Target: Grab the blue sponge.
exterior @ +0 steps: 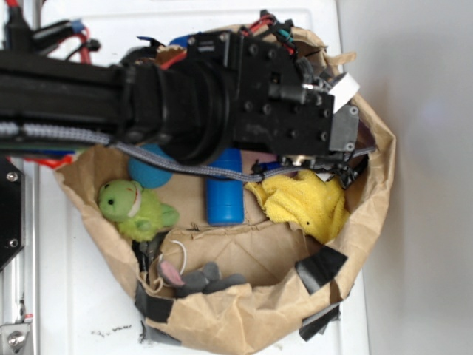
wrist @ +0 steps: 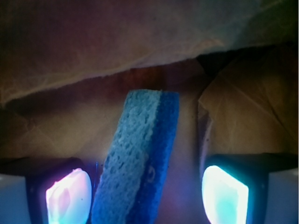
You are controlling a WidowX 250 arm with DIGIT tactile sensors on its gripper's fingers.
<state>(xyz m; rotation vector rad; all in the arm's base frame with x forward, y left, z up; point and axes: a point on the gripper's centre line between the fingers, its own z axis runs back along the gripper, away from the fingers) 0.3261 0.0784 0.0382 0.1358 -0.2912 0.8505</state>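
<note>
Paper bag point(exterior: 369, 214) on table point(exterior: 74, 310), frog toy point(exterior: 133, 209) at bag's left, bottle point(exterior: 225, 194) at centre, cloth point(exterior: 307, 203) at right, mouse toy point(exterior: 194, 277) in front, sponge point(wrist: 140, 158) between gripper point(wrist: 147, 193) fingers point(wrist: 224, 193), nearer the left one.

You are looking down on a white surface point(exterior: 74, 296) that fills the exterior view. A crumpled brown paper bag point(exterior: 244, 310), patched with strips of black tape point(exterior: 321, 266), lies on it, opened out like a shallow nest. To the right of the bag the white surface runs on in soft grey shade. To the left of the bag a metal rail point(exterior: 18, 296) runs along the edge. Light is bright and even outside; inside the bag, in the wrist view, it is dim and brownish.
</note>
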